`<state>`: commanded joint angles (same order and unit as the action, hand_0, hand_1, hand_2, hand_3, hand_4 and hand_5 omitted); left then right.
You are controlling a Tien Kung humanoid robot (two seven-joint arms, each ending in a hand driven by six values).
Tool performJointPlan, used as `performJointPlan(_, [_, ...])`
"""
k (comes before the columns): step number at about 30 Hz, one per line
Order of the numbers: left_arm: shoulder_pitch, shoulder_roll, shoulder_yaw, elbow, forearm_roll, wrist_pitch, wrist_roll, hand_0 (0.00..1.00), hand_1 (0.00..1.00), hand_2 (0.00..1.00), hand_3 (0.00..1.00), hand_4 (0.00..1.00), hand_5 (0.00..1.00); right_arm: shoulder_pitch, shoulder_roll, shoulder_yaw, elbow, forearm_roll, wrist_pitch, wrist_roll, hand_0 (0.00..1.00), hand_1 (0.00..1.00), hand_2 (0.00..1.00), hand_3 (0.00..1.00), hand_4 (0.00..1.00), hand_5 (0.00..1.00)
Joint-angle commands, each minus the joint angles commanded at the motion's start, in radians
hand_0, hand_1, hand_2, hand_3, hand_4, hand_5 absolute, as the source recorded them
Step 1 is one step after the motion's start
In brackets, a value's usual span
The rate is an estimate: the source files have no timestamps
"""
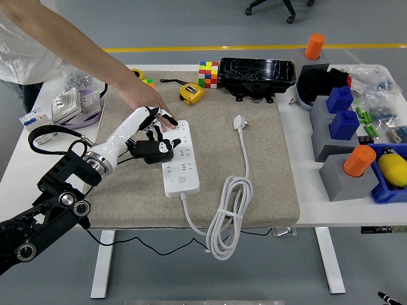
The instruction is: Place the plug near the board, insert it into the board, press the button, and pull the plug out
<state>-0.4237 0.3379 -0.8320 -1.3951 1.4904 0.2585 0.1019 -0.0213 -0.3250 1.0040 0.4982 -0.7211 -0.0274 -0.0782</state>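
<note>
A white power strip point(180, 166) lies on the beige mat point(267, 178). A black plug adapter point(152, 151) sits at the strip's left edge, by its middle sockets. My left hand point(151, 129) reaches in from the lower left and hovers right over the adapter, its fingers point(166, 118) curled and closed on nothing. A person's hand point(145, 98) comes from the upper left and presses on the strip's far end. The strip's round button point(180, 179) near its front end is uncovered. Of my right arm only the fingertips show, at the lower right corner.
The strip's white cable lies coiled point(226, 216) at the mat's front, and its white plug point(240, 122) rests mid-mat. A yellow tape measure point(191, 93), a colour cube point(208, 74) and a black case point(257, 75) stand behind. Blue and grey bins point(346, 136) fill the right.
</note>
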Motion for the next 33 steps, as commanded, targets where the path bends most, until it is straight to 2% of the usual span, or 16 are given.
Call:
performJointPlan(1, [-0.004, -0.004, 0.000, 0.016, 0.017, 0.007, 0.007, 0.492, 0.606, 0.569, 0.571, 0.851, 0.187, -0.001, 0.001, 0.001, 0.000, 0.000, 0.000, 0.000, 0.673, 0.675, 0.666, 0.554, 0.915, 0.512])
performJointPlan(6, [-0.023, -0.020, 0.014, 0.083, 0.096, -0.008, 0.081, 0.492, 0.606, 0.569, 0.571, 0.851, 0.187, -0.002, 0.002, 0.000, 0.001, 0.002, -0.001, 0.000, 0.673, 0.675, 0.666, 0.554, 0.915, 0.512])
performJointPlan(7, [-0.025, -0.023, 0.018, 0.094, 0.107, -0.013, 0.092, 0.691, 0.770, 0.809, 0.756, 0.939, 0.266, -0.002, 0.003, 0.000, 0.001, 0.003, -0.001, 0.000, 0.673, 0.675, 0.666, 0.554, 0.916, 0.511])
performJointPlan(12, [-0.034, -0.035, 0.041, 0.146, 0.109, -0.041, 0.143, 0.691, 0.770, 0.809, 0.756, 0.939, 0.266, -0.006, 0.006, 0.001, -0.002, 0.005, -0.001, 0.000, 0.673, 0.675, 0.666, 0.554, 0.916, 0.511])
performJointPlan(13, [-0.035, -0.037, 0.044, 0.151, 0.106, -0.041, 0.144, 0.690, 0.785, 0.823, 0.815, 0.949, 0.294, -0.006, 0.007, 0.001, -0.003, 0.005, -0.001, 0.000, 0.673, 0.675, 0.666, 0.554, 0.916, 0.511])
performJointPlan(24, [-0.053, -0.051, 0.082, 0.203, 0.114, -0.043, 0.145, 0.678, 0.767, 0.789, 0.808, 0.945, 0.288, -0.008, 0.009, 0.001, -0.001, 0.007, -0.001, 0.000, 0.671, 0.675, 0.666, 0.555, 0.916, 0.512])
performJointPlan(25, [-0.056, -0.052, 0.085, 0.207, 0.113, -0.042, 0.145, 0.564, 0.676, 0.648, 0.596, 0.785, 0.174, -0.008, 0.009, 0.001, -0.001, 0.007, -0.001, 0.000, 0.673, 0.674, 0.666, 0.554, 0.916, 0.513])
performJointPlan(30, [-0.073, -0.062, 0.104, 0.232, 0.103, -0.032, 0.145, 0.564, 0.676, 0.648, 0.596, 0.785, 0.174, -0.007, 0.008, -0.001, -0.002, 0.007, -0.001, 0.000, 0.673, 0.674, 0.666, 0.554, 0.916, 0.513])
performJointPlan(31, [-0.076, -0.064, 0.108, 0.238, 0.102, -0.030, 0.144, 0.469, 0.505, 0.535, 0.548, 0.669, 0.125, -0.006, 0.008, -0.001, -0.001, 0.007, -0.001, 0.000, 0.673, 0.675, 0.666, 0.555, 0.916, 0.513])
performJointPlan(33, [-0.079, -0.067, 0.112, 0.244, 0.093, -0.023, 0.136, 0.469, 0.505, 0.535, 0.548, 0.669, 0.125, -0.006, 0.008, 0.000, -0.001, 0.007, -0.001, 0.000, 0.673, 0.675, 0.666, 0.555, 0.916, 0.513])
